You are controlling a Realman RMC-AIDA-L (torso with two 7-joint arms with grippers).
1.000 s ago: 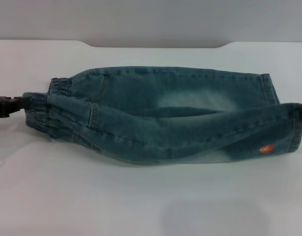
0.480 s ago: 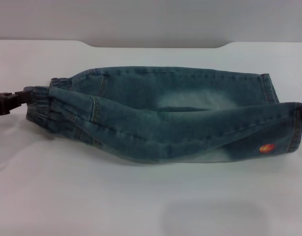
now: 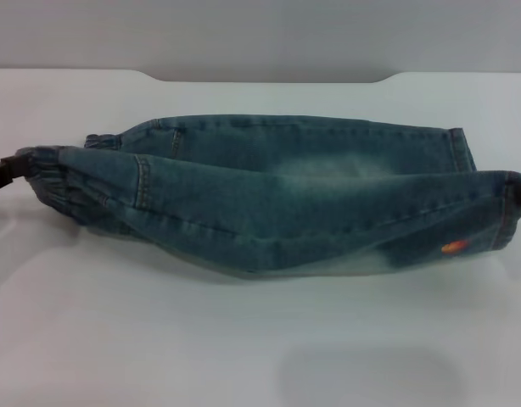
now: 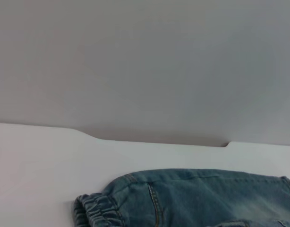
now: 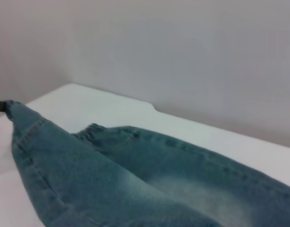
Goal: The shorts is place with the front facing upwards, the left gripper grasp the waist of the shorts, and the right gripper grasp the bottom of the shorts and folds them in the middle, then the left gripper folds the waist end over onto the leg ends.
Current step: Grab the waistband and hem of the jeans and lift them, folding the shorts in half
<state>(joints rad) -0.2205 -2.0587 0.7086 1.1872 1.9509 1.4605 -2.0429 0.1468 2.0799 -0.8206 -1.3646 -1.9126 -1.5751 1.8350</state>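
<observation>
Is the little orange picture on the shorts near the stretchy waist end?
No, the orange picture sits on the shorts by the leg ends.

White worktop (image 3: 243, 356) — glossy, soft reflections, shallow notch cut in far edge. Plain grey wall (image 3: 260, 34) behind — even, diffuse light.

We saw the shorts (image 3: 269, 203) in blue-green faded denim with pale washed patches, a small orange-red embroidered spot (image 3: 452, 247) near one end, a black left gripper (image 3: 1, 172), and a plain white table (image 3: 243, 339).
</observation>
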